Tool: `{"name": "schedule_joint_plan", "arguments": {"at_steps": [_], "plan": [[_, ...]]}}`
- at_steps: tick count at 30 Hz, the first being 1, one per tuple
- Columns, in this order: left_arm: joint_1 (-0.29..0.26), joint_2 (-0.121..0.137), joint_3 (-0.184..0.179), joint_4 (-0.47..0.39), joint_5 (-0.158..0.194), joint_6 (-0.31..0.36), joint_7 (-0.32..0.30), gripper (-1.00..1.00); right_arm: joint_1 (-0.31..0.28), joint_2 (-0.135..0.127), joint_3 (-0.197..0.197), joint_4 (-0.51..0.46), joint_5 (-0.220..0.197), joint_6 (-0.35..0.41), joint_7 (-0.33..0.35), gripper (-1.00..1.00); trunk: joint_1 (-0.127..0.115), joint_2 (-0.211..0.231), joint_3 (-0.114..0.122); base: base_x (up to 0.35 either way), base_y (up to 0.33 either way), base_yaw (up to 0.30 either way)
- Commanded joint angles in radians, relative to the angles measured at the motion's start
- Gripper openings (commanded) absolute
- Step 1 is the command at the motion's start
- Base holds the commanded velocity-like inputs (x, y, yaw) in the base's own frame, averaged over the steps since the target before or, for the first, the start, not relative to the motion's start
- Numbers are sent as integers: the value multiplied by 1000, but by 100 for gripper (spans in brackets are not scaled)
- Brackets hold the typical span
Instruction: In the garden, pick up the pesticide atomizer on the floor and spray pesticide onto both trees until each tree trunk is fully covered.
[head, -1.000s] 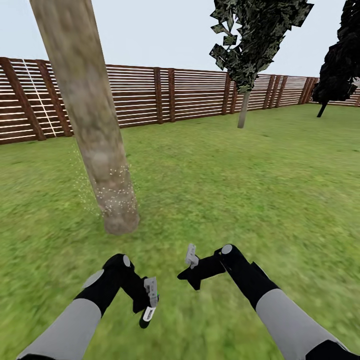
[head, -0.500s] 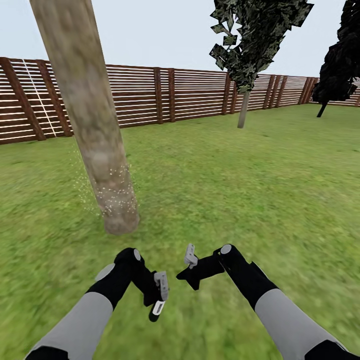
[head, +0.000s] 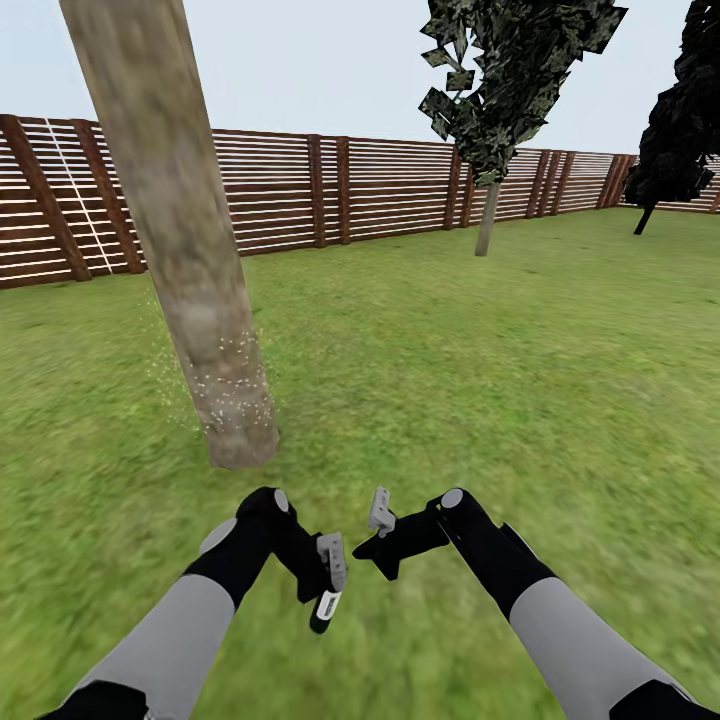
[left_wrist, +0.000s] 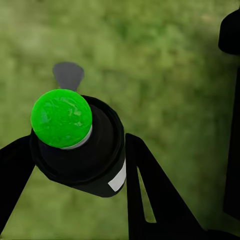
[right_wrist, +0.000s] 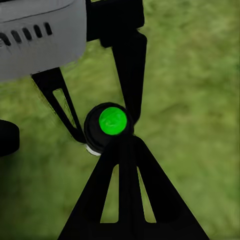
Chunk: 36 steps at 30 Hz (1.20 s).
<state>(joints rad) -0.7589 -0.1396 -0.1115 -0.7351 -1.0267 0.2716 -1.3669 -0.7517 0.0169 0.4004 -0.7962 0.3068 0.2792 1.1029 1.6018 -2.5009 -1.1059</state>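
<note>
The tree trunk (head: 190, 270) is rendered as smooth, matt, mottled grey-tan bark. The fence (head: 380, 190) is shown as brown wooden slats. The pesticide atomizer (left_wrist: 82, 145) is seen as matt black plastic with a glossy, finely pebbled green cap and a white paper-like label. The lawn (head: 480, 360) is displayed as rough grass
</note>
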Motion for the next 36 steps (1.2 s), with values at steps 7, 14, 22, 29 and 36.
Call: {"name": "schedule_joint_plan", "arguments": {"at_steps": [7, 14, 22, 29, 36], "plan": [[-3, -7, 1, 0, 0, -1, -29, -100, 0, 0, 0, 0, 0, 0, 0, -100, 0, 0, 0, 0, 0, 0], [-5, -18, 1, -1, 1, -2, -32, -100, 0, 0, 0, 0, 0, 0, 0, -100, 0, 0, 0, 0, 0, 0], [-12, -21, 1, -1, 13, -2, -34, -100, 0, 0, 0, 0, 0, 0, -1, -100, 0, 0, 0, 0, 0, 0], [-19, -24, 1, -3, 40, -2, -34, -100, 0, 0, 0, 0, 0, 0, -1, -100, 0, 0, 0, 0, 0, 0], [-16, -6, 0, 10, 30, -4, -31, -100, 0, -1, 0, 0, 0, 0, -1, -100, 0, 0, 0, 0, 0, 0]]}}
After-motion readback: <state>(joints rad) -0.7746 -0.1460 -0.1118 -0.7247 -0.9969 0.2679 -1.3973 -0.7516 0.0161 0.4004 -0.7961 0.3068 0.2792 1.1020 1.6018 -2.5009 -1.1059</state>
